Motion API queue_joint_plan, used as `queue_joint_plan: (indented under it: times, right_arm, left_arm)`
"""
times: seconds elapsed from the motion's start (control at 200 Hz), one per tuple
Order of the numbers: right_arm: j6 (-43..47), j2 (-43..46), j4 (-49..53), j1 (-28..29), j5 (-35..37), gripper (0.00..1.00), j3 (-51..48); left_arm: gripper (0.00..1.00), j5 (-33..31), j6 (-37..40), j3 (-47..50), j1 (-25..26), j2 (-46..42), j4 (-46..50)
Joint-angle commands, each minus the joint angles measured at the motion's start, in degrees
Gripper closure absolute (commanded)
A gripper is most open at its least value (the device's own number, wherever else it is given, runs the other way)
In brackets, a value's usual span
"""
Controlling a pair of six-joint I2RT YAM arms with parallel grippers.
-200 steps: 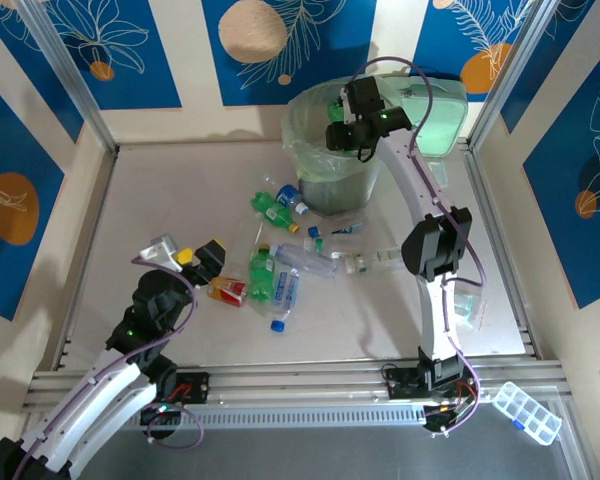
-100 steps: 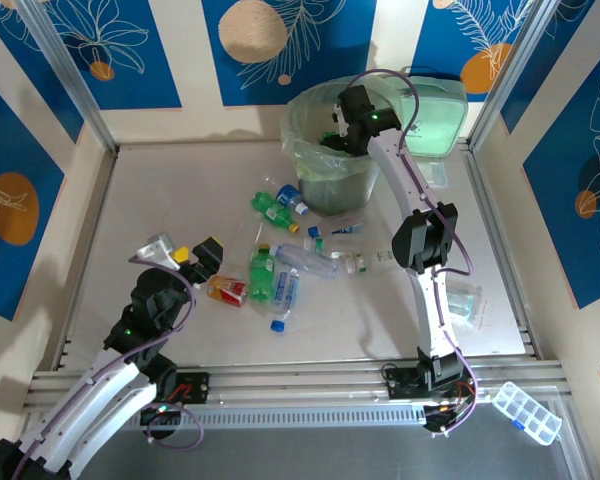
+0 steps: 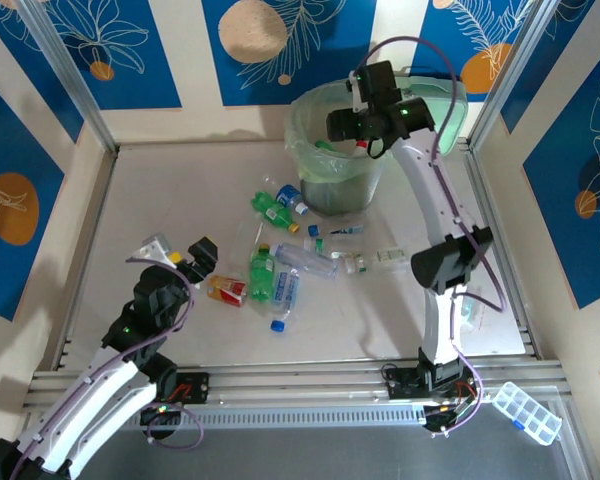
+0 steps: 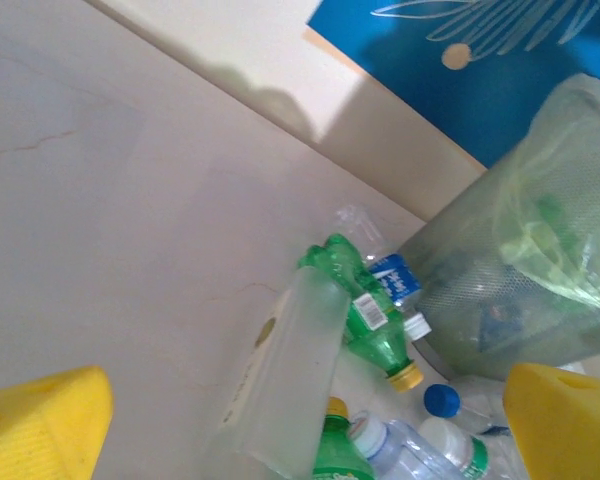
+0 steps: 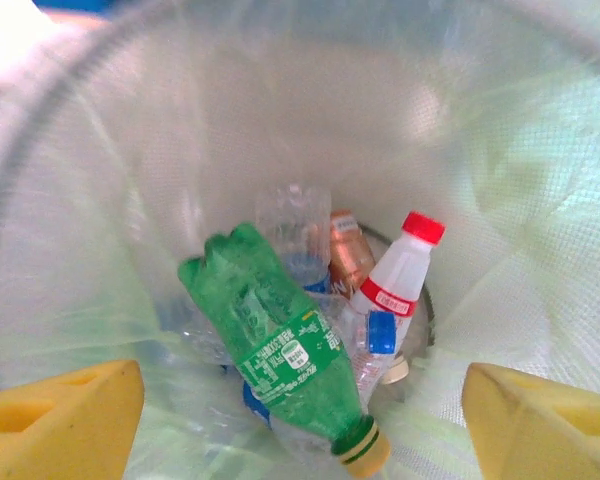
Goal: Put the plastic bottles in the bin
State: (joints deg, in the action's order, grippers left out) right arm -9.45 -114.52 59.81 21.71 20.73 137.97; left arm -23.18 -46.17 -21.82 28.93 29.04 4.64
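Note:
The bin [image 3: 320, 160], a round bucket lined with a pale green bag, stands at the back of the table. My right gripper [image 3: 365, 122] hovers over its mouth, open and holding nothing. Inside the bin [image 5: 500, 200] lie a green bottle [image 5: 280, 350], a white bottle with a red cap [image 5: 400, 275] and a brown one [image 5: 348, 250], below the right gripper [image 5: 300, 425]. More plastic bottles lie on the table: a green one [image 3: 262, 275], a clear one [image 3: 305, 262] and a green one [image 4: 355, 300] near the bin. My left gripper [image 3: 187, 258] is open, left of the pile.
A frosted plastic box [image 4: 295, 380] lies in front of the left gripper [image 4: 300, 420]. An orange-red can [image 3: 227, 290] lies next to that gripper. A mint-green case [image 3: 435, 115] sits to the right of the bin. A clear packet [image 3: 467, 305] lies at the right.
The right gripper opened over the bin and let go of the green bottle, which now lies inside. It then drew up and slightly right. The left arm barely shifted.

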Motion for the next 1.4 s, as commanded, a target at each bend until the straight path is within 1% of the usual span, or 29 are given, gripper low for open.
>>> queue_joint_plan:
  times: [0.0, 0.065, 0.12, 0.175, 0.275, 0.395, 0.52, 0.605, 0.69, 0.825, 0.98, 1.05, 1.121, 1.281, 1.336, 1.396]
  right_arm:
    - [-1.9, 7.1, -5.1, 2.7, 3.1, 0.18, -4.8]
    - [-2.8, 11.3, -7.6, 4.9, 4.7, 0.2, -9.1]
    - [-3.1, 15.5, -10.8, 7.7, 6.1, 0.21, -14.6]
    - [-2.6, 20.4, -15.6, 11.1, 8.3, 0.21, -21.9]
    - [-1.3, 29.2, -24.9, 19.1, 11.7, 0.22, -36.3]
    - [-3.3, 36.8, -31.2, 26.7, 13.5, 0.23, -52.0]
    - [-7.4, 42.6, -38.2, 29.8, 11.9, 0.25, -68.0]
    - [-7.1, 43.5, -42.0, 31.3, 16.1, 0.26, -75.3]
    - [-5.9, 43.2, -46.5, 31.5, 19.0, 0.26, -81.0]
    - [-5.2, 41.2, -51.9, 30.7, 19.3, 0.26, -85.7]
    - [-4.9, 38.5, -54.2, 31.4, 19.1, 0.26, -86.4]
    - [-3.9, 37.6, -56.1, 32.2, 19.7, 0.26, -87.0]
    - [-4.0, 36.6, -55.8, 32.7, 19.6, 0.26, -86.5]
    - [-3.0, 34.4, -56.2, 34.4, 20.8, 0.27, -85.7]
    - [-2.8, 33.9, -56.3, 34.7, 21.1, 0.27, -85.5]
    - [-2.7, 33.3, -56.3, 35.0, 21.1, 0.26, -85.3]
  left_arm:
    - [0.01, -6.3, -5.1, -3.2, 0.3, 0.1, 7.1]
    - [0.01, -8.5, -8.7, -4.8, 0.3, 1.4, 11.3]
    - [0.01, -10.5, -13.0, -6.2, 0.3, 2.7, 15.5]
    - [0.01, -11.7, -16.5, -7.3, 0.3, 4.0, 18.8]
    - [0.01, -12.9, -22.2, -9.1, 0.2, 5.8, 24.1]
    - [0.01, -13.2, -28.3, -10.4, 0.2, 7.5, 29.0]
    - [0.01, -11.3, -31.6, -10.1, 0.2, 9.7, 29.7]
    - [0.01, -8.4, -34.6, -9.5, 0.2, 12.4, 29.4]
    - [0.01, -6.2, -34.2, -9.8, 0.2, 15.9, 27.3]
    - [0.01, -4.6, -34.3, -10.8, -0.3, 21.0, 26.2]
    - [0.0, 0.7, -35.0, -8.9, -0.8, 25.8, 20.2]
    - [0.0, 2.1, -35.8, -8.2, -1.1, 27.9, 18.6]
    - [0.01, 3.5, -36.1, -7.9, -1.5, 29.9, 16.9]
    - [0.06, 7.3, -37.0, -6.7, -2.0, 34.3, 12.6]
    - [0.07, 7.9, -37.0, -6.7, -2.0, 35.3, 11.8]
    - [0.11, 7.8, -37.0, -6.7, -2.0, 36.0, 11.9]
